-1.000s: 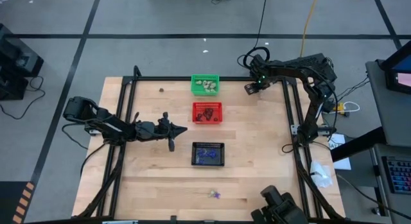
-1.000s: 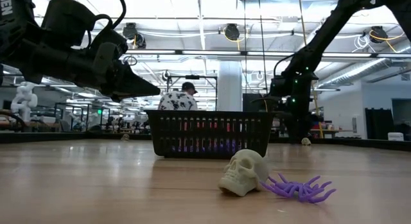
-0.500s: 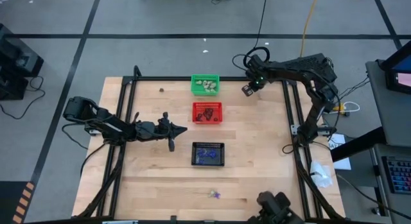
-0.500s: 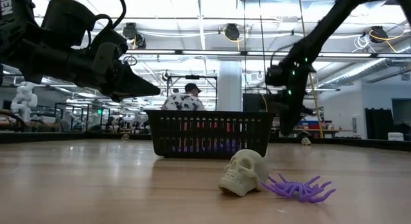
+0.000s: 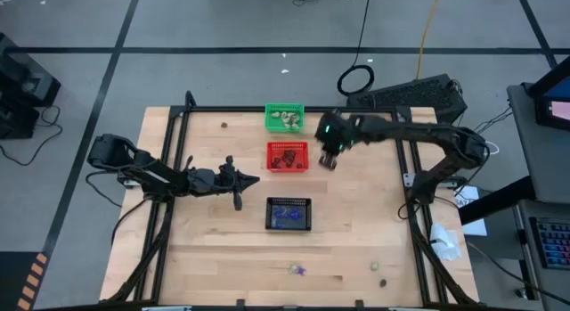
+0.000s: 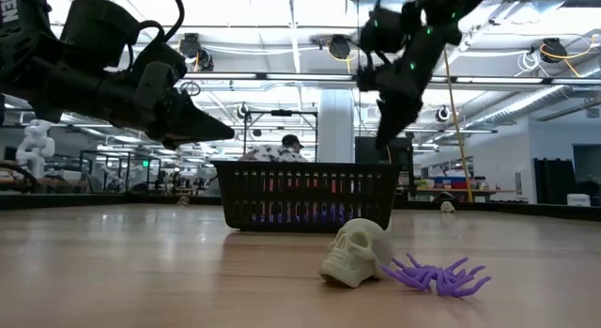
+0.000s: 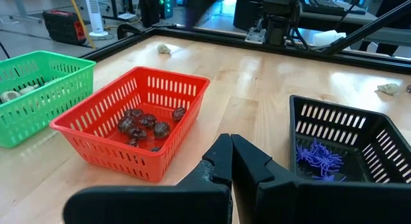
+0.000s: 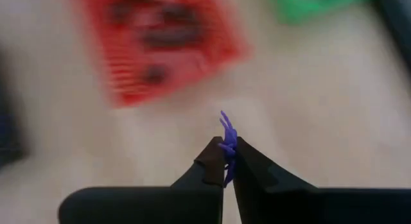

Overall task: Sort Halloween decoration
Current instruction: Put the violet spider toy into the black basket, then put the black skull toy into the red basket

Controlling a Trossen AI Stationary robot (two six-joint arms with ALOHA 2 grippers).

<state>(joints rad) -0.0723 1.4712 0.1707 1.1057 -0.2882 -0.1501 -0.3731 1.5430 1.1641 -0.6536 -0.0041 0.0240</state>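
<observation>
I take the red basket [image 5: 288,156] as my landmark, in the middle of the table [image 5: 356,222]. My right gripper [image 5: 326,159] hangs in the air just beside it, on the side toward the right arm's base, and its fingers are clenched on 1 purple spider [image 8: 227,144], which sticks out past the fingertips in the right wrist view. The red basket holds a cluster of dark brown trinkets [image 7: 142,126].

On the far side of the red basket sits the green basket [image 5: 285,117], with pale cream pieces [image 5: 289,120] in it. On the near side, a little apart, sits the black basket [image 5: 289,213], with purple spiders [image 7: 319,158] lying on its floor.

My left gripper [image 5: 252,179] waits above the table, off the left and near side of the red basket and close to it; its fingers are pressed together with nothing between them.

Loose pieces lie far from the red basket, near the front edge of the table: 1 cream skull [image 6: 358,253] touching 1 more purple spider [image 6: 437,274] beside it. 2 small pieces [image 5: 378,274] rest nearer the front right corner; I cannot tell what they are. Another small piece [image 5: 223,126] lies left of the green basket.
</observation>
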